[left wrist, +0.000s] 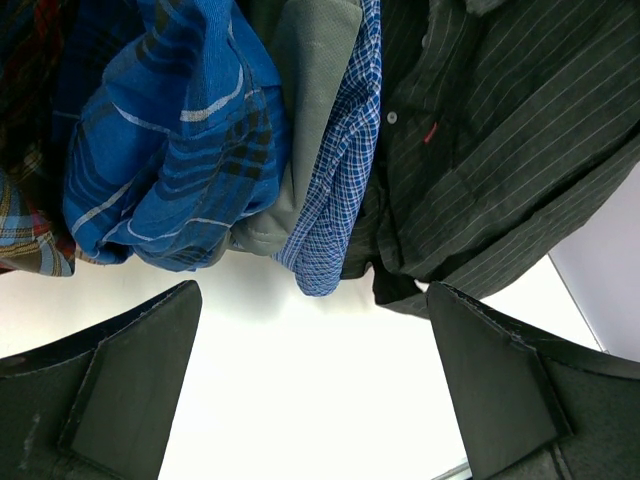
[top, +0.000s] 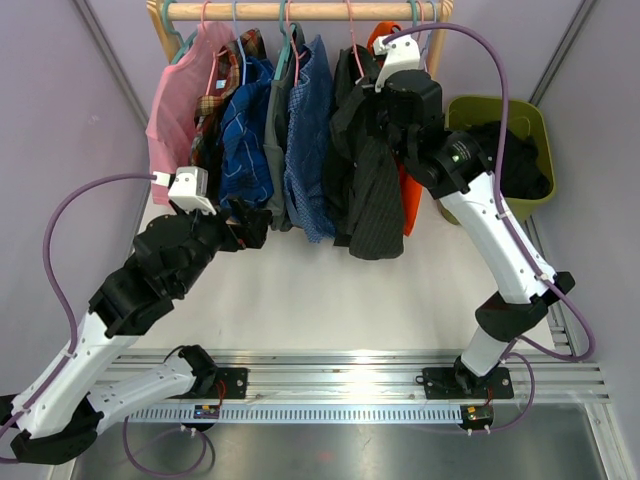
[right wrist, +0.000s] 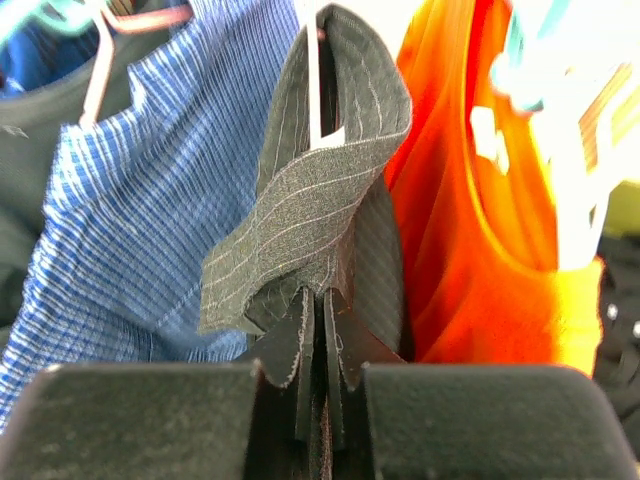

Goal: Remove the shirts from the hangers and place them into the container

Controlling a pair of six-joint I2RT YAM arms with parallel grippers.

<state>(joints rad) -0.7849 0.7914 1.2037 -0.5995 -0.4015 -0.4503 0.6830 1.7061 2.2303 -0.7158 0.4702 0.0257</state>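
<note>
The right jaws are pressed together on a fold of the black pinstriped cloth shirt (right wrist: 320,200), near its collar, where it hangs from the wooden rail (top: 300,10) between the blue small-checked shirt (right wrist: 130,200) and the orange shirt (right wrist: 460,200). The left jaws stand wide apart, holding nothing, high over the white tabletop (left wrist: 320,400), level with the hems of the blue plaid shirt (left wrist: 170,150) and the grey shirt (left wrist: 310,90). The olive-green rectangular plastic bin (top: 538,125) sits at the right, dark cloth inside.

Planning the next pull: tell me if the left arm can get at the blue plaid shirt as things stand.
Probably yes: the left tool is open and faces the hem of the blue plaid shirt, with nothing between them.
</note>
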